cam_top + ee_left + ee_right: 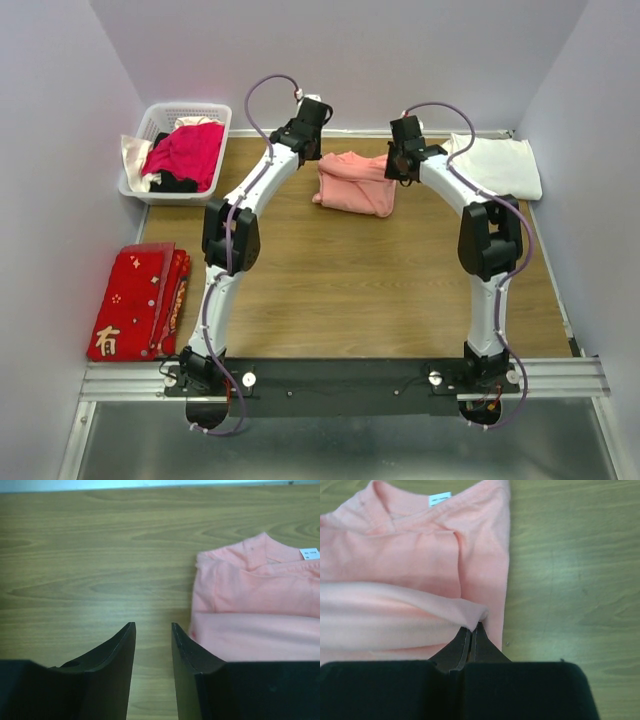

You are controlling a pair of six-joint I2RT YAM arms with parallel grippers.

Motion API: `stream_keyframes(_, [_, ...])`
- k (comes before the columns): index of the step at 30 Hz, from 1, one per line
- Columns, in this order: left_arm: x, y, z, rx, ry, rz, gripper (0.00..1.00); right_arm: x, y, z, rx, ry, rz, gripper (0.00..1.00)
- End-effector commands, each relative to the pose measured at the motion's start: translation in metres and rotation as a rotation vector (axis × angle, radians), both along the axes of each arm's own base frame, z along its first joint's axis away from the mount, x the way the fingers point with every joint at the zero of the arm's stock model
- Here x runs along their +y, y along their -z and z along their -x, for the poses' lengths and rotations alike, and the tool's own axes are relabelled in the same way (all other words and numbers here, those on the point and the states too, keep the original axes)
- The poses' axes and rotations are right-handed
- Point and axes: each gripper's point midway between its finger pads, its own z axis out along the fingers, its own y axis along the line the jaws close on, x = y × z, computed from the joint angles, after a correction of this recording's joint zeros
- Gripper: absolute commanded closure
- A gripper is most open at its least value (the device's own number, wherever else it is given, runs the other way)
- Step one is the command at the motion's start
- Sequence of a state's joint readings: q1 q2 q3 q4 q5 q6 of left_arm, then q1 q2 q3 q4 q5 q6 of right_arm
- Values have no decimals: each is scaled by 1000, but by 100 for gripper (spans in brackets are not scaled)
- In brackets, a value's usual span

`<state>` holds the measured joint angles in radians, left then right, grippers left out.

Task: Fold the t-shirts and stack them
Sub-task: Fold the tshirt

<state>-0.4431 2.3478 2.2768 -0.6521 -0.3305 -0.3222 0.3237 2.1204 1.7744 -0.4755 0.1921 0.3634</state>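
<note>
Top external view first: the pink tee (pixel 355 182) is sitting at the far middle of the tabletop (pixel 350 290), already folded down into a compact bundle. The white tee (pixel 497 166) lies flat at the far right corner and looks folded too, but it's well apart from the pink one, so no stack yet.

My right fingers (pixel 470 637) are pinched shut on a fold of the pink tee, at its right side. In the right wrist view the cloth edge runs straight into the tips, with the neck and its little label (pixel 439 499) further back. My left fingers (pixel 127 640) are open with nothing between them, just bare wood, and the pink tee is off to their right, not touching.

So my guess is the pink fold is nearly done. What's left is letting go of that side and getting one tee onto the other. There's also a basket (pixel 150 185) at the far left with more clothes in it; I can't tell whether those count. The red cloth (pixel 135 300) on the left isn't part of this.
</note>
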Motion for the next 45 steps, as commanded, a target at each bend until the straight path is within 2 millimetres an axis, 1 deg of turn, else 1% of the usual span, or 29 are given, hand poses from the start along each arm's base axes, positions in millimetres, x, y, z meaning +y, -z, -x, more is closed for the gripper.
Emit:
stream_keyframes(1, [20, -47, -18, -153, -61, 14, 56, -23, 21, -29, -1, 129, 23, 99])
stream_keyframes(2, [18, -67, -15, -192, -43, 39, 56, -23, 17, -39, -20, 138, 9, 99])
stream_keyframes(5, [8, -77, -10, -218, 21, 77, 56, -19, 21, -57, -39, 146, -12, 99])
stream_keyframes(8, [4, -67, -3, -182, 49, 72, 55, -17, 24, -70, -66, 158, -26, 99])
stream_keyframes(11, [-3, -51, 5, -136, 89, 68, 56, -12, 16, -85, -123, 164, -62, 99])
stream_keyframes(12, [-8, -49, 9, -130, 111, 65, 56, -10, 15, -91, -140, 162, -70, 99])
stream_keyframes(13, [-12, -42, 13, -112, 128, 64, 56, -10, 11, -97, -158, 168, -76, 99])
stream_keyframes(14, [-18, -39, 17, -101, 153, 71, 56, -10, 12, -99, -165, 176, -77, 99])
stream_keyframes(15, [-27, -38, 22, -95, 182, 79, 56, -9, 18, -103, -164, 174, -77, 99])
stream_keyframes(16, [-32, -34, 25, -86, 208, 83, 56, -6, 11, -111, -189, 167, -86, 99])
stream_keyframes(17, [-41, -30, 28, -75, 239, 104, 56, -6, 7, -115, -203, 169, -87, 86])
stream_keyframes(19, [-55, -25, 34, -60, 277, 139, 56, -7, 2, -123, -226, 171, -82, 69])
stream_keyframes(20, [-65, -22, 37, -51, 303, 163, 57, -7, -2, -125, -238, 173, -81, 52])
stream_keyframes(22, [-81, -19, 42, -52, 344, 187, 57, -7, -11, -129, -259, 171, -79, 43])
stream_keyframes(23, [-87, -18, 43, -50, 353, 197, 57, -10, -22, -131, -279, 179, -80, 38])
stream_keyframes(24, [-92, -13, 43, -44, 365, 203, 57, -11, -27, -131, -288, 180, -76, 37])
stream_keyframes(25, [-95, -14, 42, -50, 369, 205, 57, -12, -31, -131, -295, 177, -75, 35])
stream_keyframes(26, [-106, -16, 46, -44, 410, 235, 57, -12, -41, -131, -309, 175, -77, 34])
stream_keyframes(28, [-113, -15, 48, -40, 428, 243, 57, -14, -48, -127, -311, 161, -68, 34])
stream_keyframes(30, [-118, -15, 51, -36, 433, 247, 57, -13, -51, -115, -293, 140, -62, 34])
stream_keyframes(32, [-121, -11, 56, -18, 446, 250, 57, -13, -48, -103, -265, 125, -66, 34])
stream_keyframes(33, [-123, -7, 59, -8, 449, 249, 57, -13, -61, -97, -275, 111, -73, 34])
stream_keyframes(34, [-123, -4, 61, 1, 451, 247, 57, -14, -45, -87, -231, 99, -64, 34])
stream_keyframes(38, [-122, 18, 65, 46, 418, 229, 58, -12, -34, -62, -174, 50, -69, 37])
stream_keyframes(40, [-120, 33, 64, 75, 395, 222, 58, -10, -30, -57, -157, 28, -70, 39])
stream_keyframes(41, [-121, 34, 61, 72, 388, 221, 58, -8, -22, -52, -137, 13, -72, 40])
stream_keyframes(43, [-120, 48, 59, 96, 368, 212, 58, -5, -12, -50, -114, -4, -74, 42])
stream_keyframes(44, [-118, 47, 52, 82, 345, 199, 58, -3, -3, -49, -95, -11, -79, 43])
stream_keyframes(45, [-117, 60, 50, 101, 333, 189, 58, -2, 2, -48, -85, -18, -83, 43])
